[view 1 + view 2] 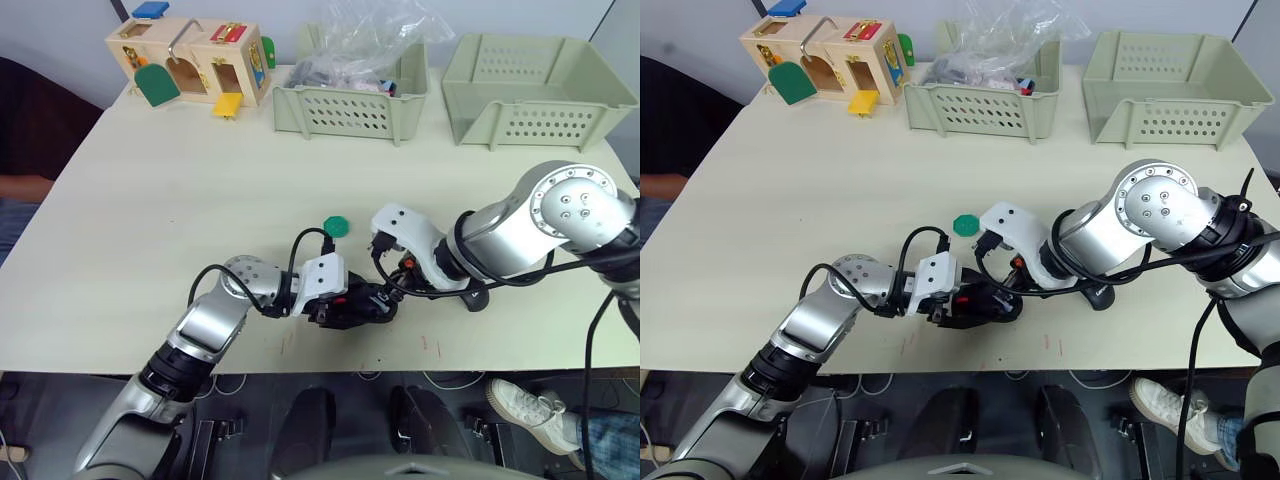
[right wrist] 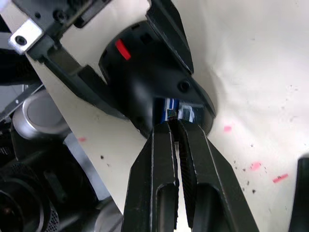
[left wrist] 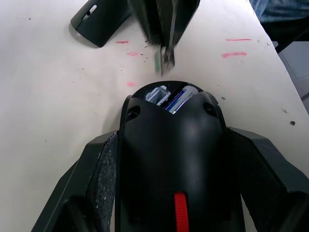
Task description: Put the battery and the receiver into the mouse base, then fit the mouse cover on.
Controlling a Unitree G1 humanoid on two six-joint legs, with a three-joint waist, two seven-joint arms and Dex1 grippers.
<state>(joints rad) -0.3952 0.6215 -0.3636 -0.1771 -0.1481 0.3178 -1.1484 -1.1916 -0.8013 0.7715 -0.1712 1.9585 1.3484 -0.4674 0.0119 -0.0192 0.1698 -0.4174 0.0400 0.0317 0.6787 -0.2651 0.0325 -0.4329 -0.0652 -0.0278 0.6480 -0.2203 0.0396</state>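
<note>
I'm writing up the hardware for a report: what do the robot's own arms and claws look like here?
Both arms are silver-grey metal with rounded joint housings; the right arm's big round joint shows small screw holes. White blocky wrist modules sit before each claw, with black cables looping over them. The left claw and right claw each have two black wedge-shaped fingers with textured inner pads.

Near the front edge of the bench (image 1: pixel 150 230), the base (image 3: pixel 169 145) sits between the left tool's (image 3: pixel 169 159) fingers, with the battery (image 3: pixel 181 98) in its hollow. The right tool (image 2: pixel 176 128), fingers together, meets the base from the right. The cover (image 3: pixel 99 24) lies beyond, right of the base. Behind them lies a disc (image 1: pixel 336 226); at the far edge stand a toy box (image 1: pixel 190 60) at left and two bins (image 1: pixel 350 100) (image 1: pixel 535 95) to its right.
</note>
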